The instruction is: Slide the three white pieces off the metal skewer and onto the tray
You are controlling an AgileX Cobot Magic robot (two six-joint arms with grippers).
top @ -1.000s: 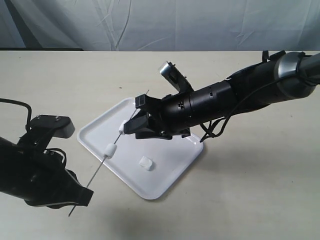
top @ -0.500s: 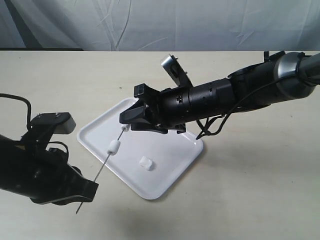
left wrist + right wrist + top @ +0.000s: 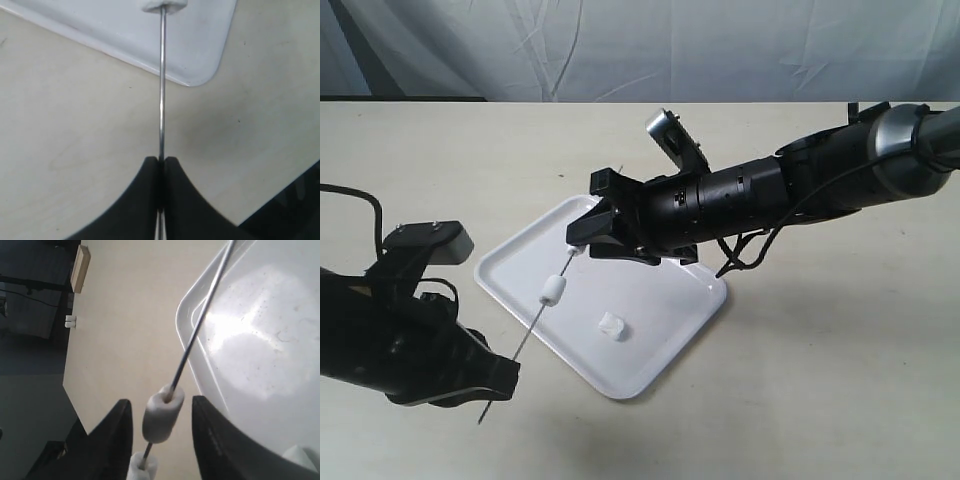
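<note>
The metal skewer (image 3: 525,345) slants up from my left gripper (image 3: 492,388), which is shut on its lower end (image 3: 161,100). Two white pieces sit on it: one (image 3: 553,290) over the tray's left edge, a second (image 3: 573,256) at my right gripper (image 3: 578,246). In the right wrist view that gripper (image 3: 161,400) is open, its fingers on either side of a piece (image 3: 163,413), with the other piece (image 3: 141,467) farther from the camera. A third piece (image 3: 611,324) lies loose on the white tray (image 3: 665,310).
The tray (image 3: 200,45) rests on a beige table (image 3: 820,380) with a pale cloth backdrop (image 3: 640,50) behind. The right arm (image 3: 770,195) reaches across the tray's far side. The left arm's black cable (image 3: 350,205) loops at the left edge.
The left gripper and the skewer have shifted slightly right. The right gripper has lifted a little and turned, and now stands open around the upper part of the skewer.
</note>
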